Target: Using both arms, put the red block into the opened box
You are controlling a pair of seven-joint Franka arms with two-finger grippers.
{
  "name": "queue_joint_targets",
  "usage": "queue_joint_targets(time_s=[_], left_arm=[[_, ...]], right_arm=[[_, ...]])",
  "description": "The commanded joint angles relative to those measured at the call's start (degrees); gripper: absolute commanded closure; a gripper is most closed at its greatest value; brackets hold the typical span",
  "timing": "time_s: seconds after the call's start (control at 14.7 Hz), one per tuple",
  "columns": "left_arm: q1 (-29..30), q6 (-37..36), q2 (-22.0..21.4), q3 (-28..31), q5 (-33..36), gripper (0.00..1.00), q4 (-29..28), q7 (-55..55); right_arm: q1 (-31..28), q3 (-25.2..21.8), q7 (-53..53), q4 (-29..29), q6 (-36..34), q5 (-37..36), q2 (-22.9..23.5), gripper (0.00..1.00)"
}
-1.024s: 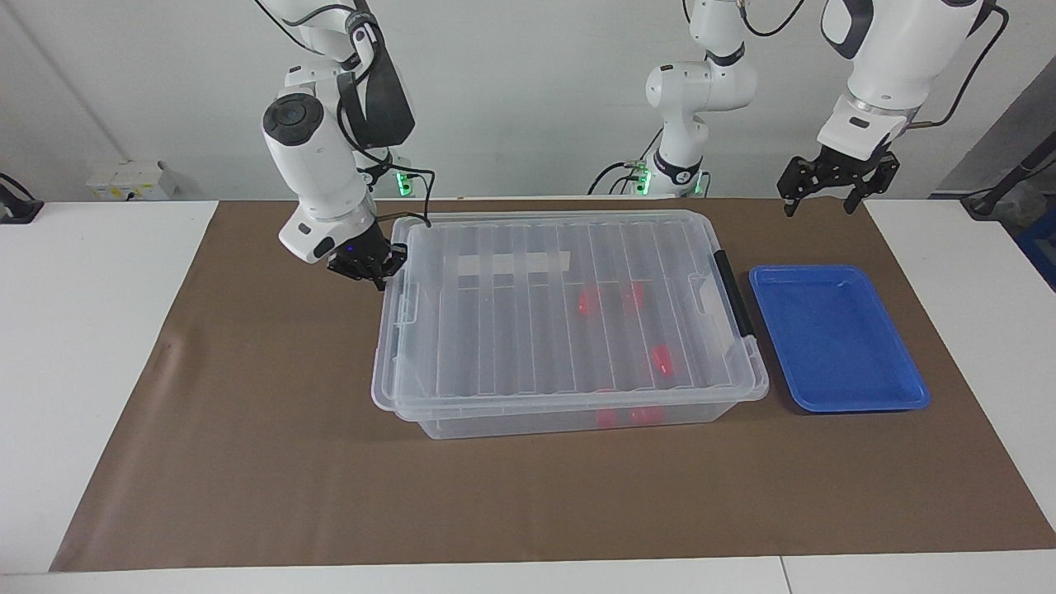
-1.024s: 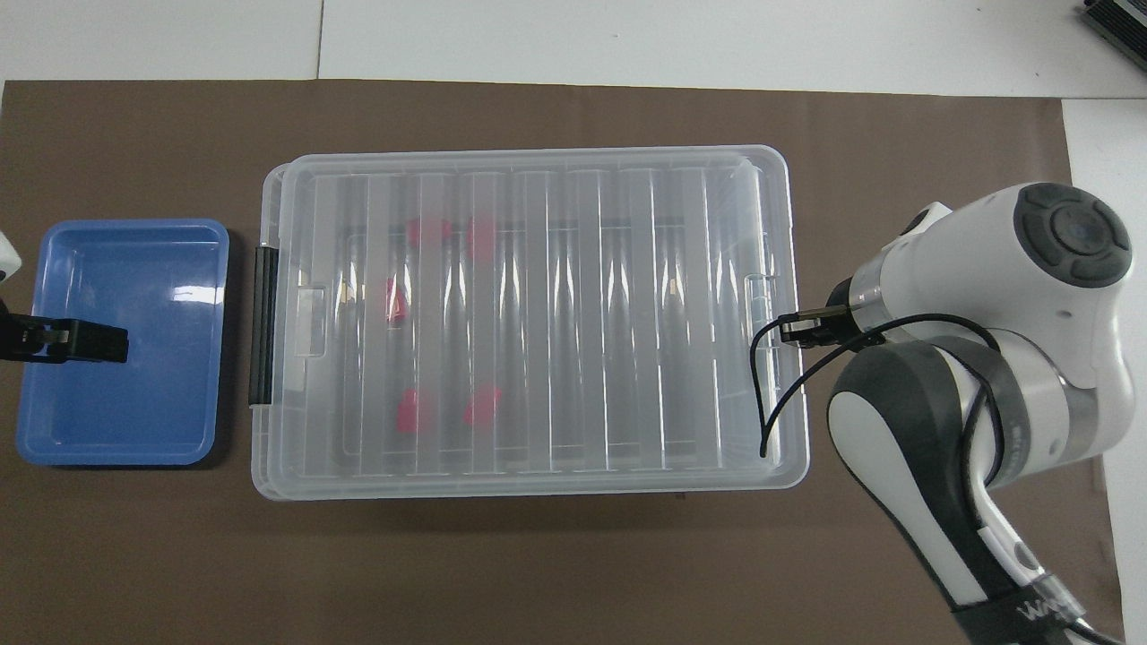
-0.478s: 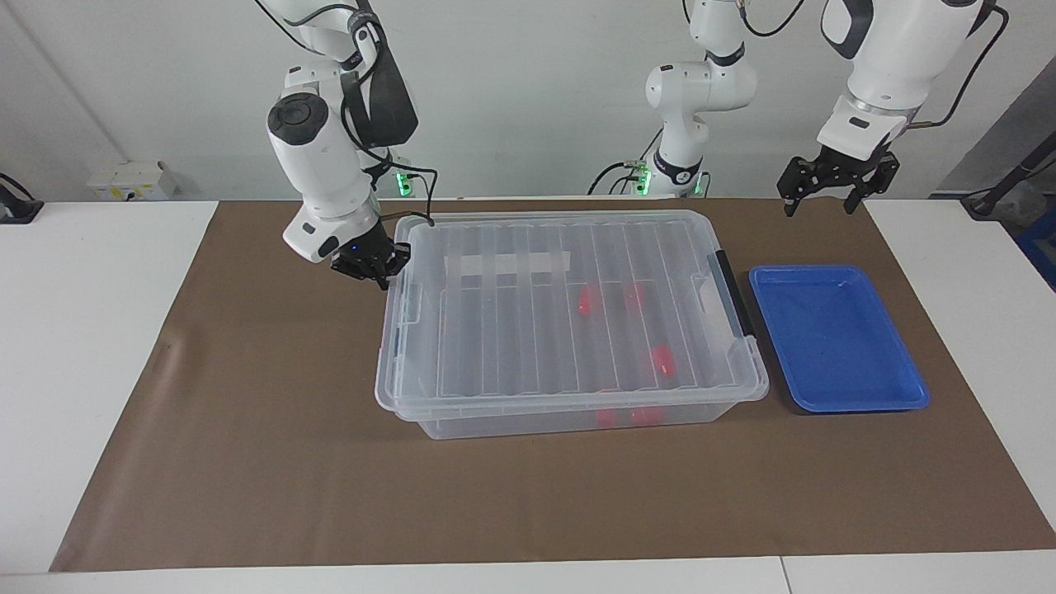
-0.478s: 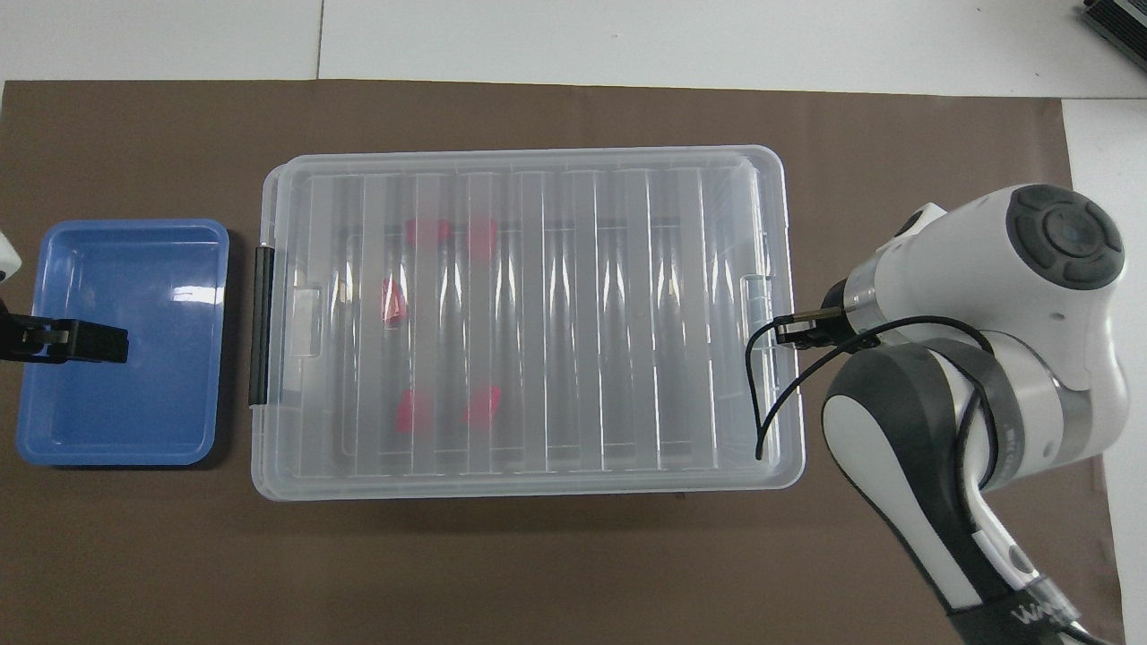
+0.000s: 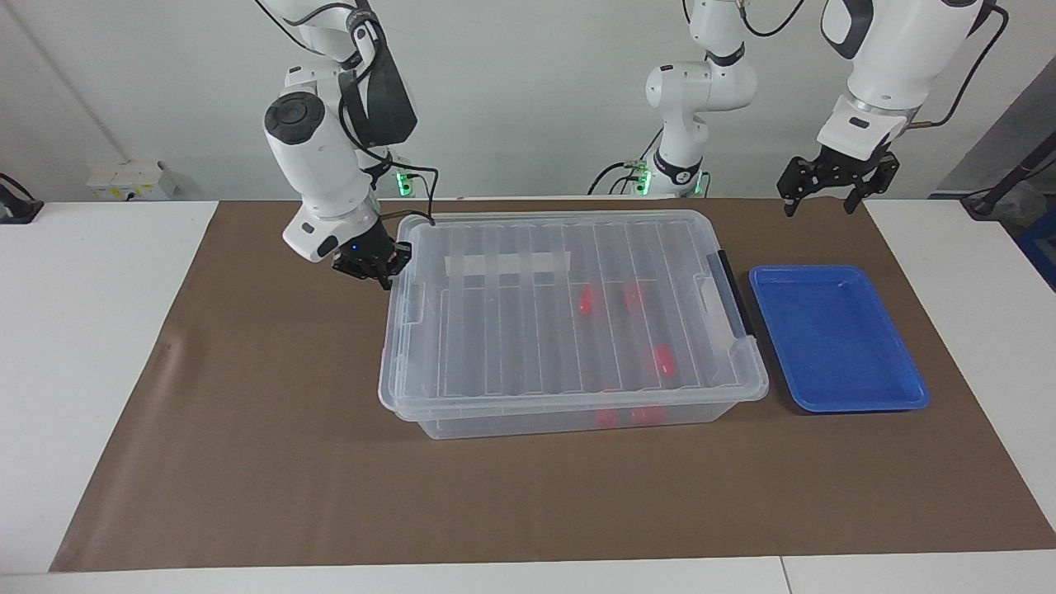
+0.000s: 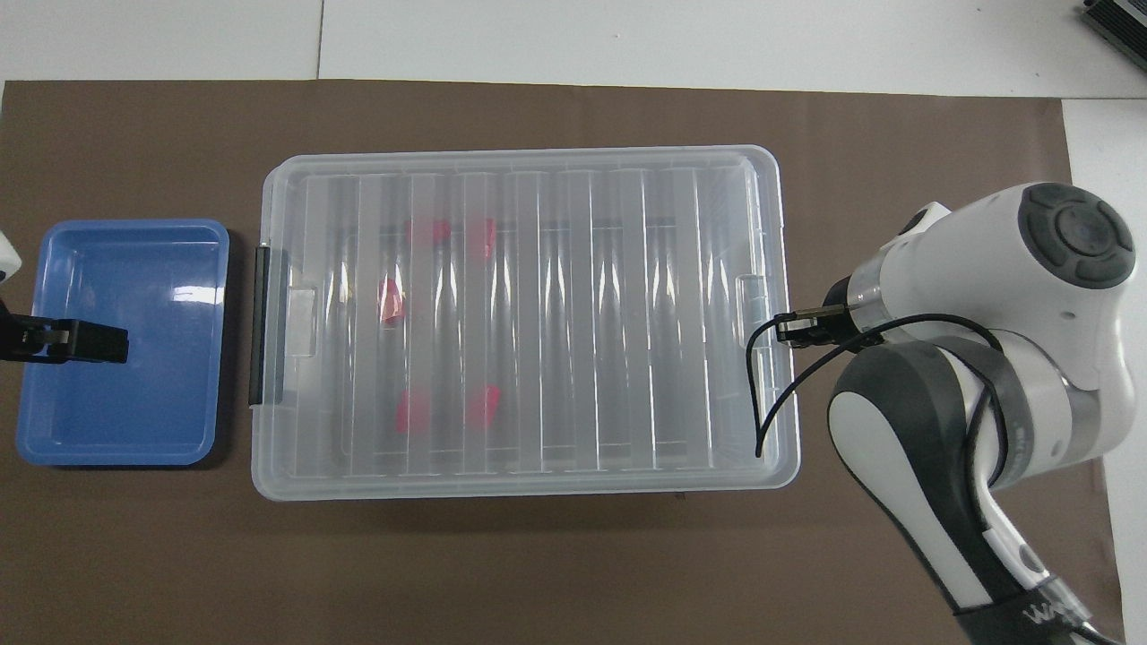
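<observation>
Since a second ago the lid has slid along the box toward the left arm's end and now sits squarely on the rim; the right gripper has followed that short way.

Going across the facing view: the right gripper, clenched with its fingertips together, is low at the lid's edge at the right arm's end of the box, and whether it actually touches the rim cannot be told. Next comes the clear box with its ribbed lid on, a white label strip showing through near the robots' side. Red blocks lie inside, in the half toward the left arm's end. A black handle runs along that end, and just beside it on the brown mat sits the blue tray. The left gripper waits in the air, released with its fingers spread.

That height shows only in the facing view; from overhead the left gripper appears laid over the tray. The overhead view separates five blocks through the lid, while the right arm's bulk hides most of its gripper.
</observation>
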Motion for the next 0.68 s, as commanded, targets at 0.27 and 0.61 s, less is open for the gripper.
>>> queue_joint_targets(time_s=[0.27,0.61], left_arm=[[0.3,-0.5,-0.4,0.0,-0.7,0.00,-0.4,0.2],[0.3,-0.4,-0.4,0.0,-0.7,0.00,-0.4,0.2]], right_arm=[[-7.3,-0.4,0.9,-0.1,-0.6,1.0,-4.5,0.72],[-11.6,-0.7,0.9,6.3,-6.3,-0.5,-4.6,0.00]])
